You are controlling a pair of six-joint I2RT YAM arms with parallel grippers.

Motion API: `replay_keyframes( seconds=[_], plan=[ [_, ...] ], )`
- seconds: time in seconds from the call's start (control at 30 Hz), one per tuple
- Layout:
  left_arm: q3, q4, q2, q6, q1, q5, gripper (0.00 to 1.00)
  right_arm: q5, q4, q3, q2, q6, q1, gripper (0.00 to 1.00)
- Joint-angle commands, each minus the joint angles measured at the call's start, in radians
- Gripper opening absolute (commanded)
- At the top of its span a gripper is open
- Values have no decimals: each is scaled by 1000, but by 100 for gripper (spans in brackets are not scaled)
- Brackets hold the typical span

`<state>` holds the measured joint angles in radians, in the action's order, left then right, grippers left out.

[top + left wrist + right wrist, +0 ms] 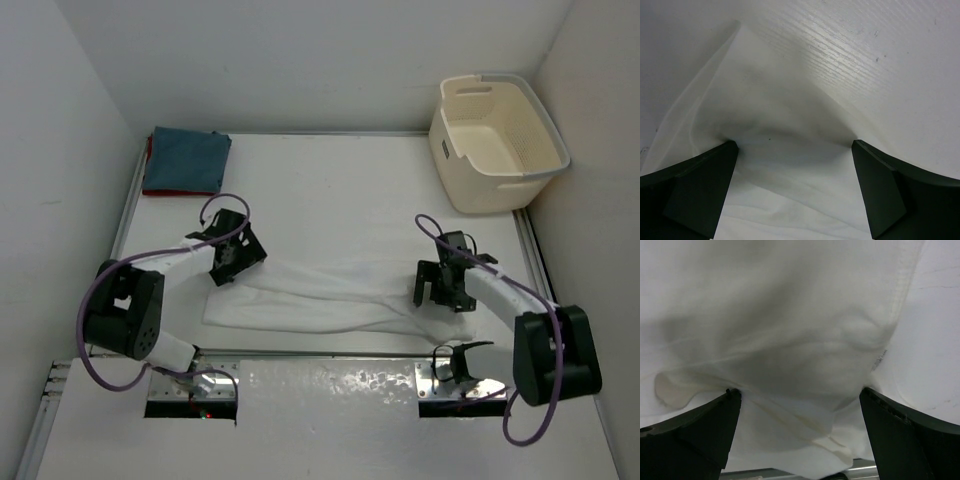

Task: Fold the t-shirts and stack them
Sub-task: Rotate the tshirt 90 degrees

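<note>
White cloth t-shirt lay rumpled near-left of the cream perforated plastic basket, left fingers and right fingers apart over its ends. Folded slate-blue shirt sat atop red shirt, far left of basket.

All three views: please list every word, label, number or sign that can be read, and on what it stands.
No text can be read in any view.
laundry basket: small dark label on its outer wall, too small to read.
white t-shirt: faint small mark by its seam, right wrist view, too blurred to read.
</note>
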<state>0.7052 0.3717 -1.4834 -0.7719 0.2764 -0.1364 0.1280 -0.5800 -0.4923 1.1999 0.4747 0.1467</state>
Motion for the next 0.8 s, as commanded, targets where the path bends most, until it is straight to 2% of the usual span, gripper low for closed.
replay_keyframes(
  seconds=[0.0,0.17,0.33,0.4,0.43,0.47,0.57,0.67,0.77],
  plan=[
    [-78,-7,-81,-39,20,9,100,52,147,-54,98,-18,5,99],
    [-82,114,-15,-93,43,-18,100,51,247,-178,297,-60,7,99],
    [-70,249,89,-228,95,-52,100,-7,316,-431,571,-119,20,99],
    [-70,283,118,-314,136,-46,100,-34,324,-572,659,-148,42,99],
    [-69,324,126,-348,150,-46,100,-47,327,-618,752,-162,56,99],
    [-67,347,135,-409,176,-43,100,-50,319,-726,798,-160,60,99],
    [-67,401,190,-469,236,-37,100,-77,266,-917,986,-157,73,99],
    [-72,392,224,-541,340,-45,100,-105,203,-1257,1150,-206,106,99],
    [-79,325,215,-595,412,-87,100,-119,187,-1484,1294,-231,149,99]
  ],
)
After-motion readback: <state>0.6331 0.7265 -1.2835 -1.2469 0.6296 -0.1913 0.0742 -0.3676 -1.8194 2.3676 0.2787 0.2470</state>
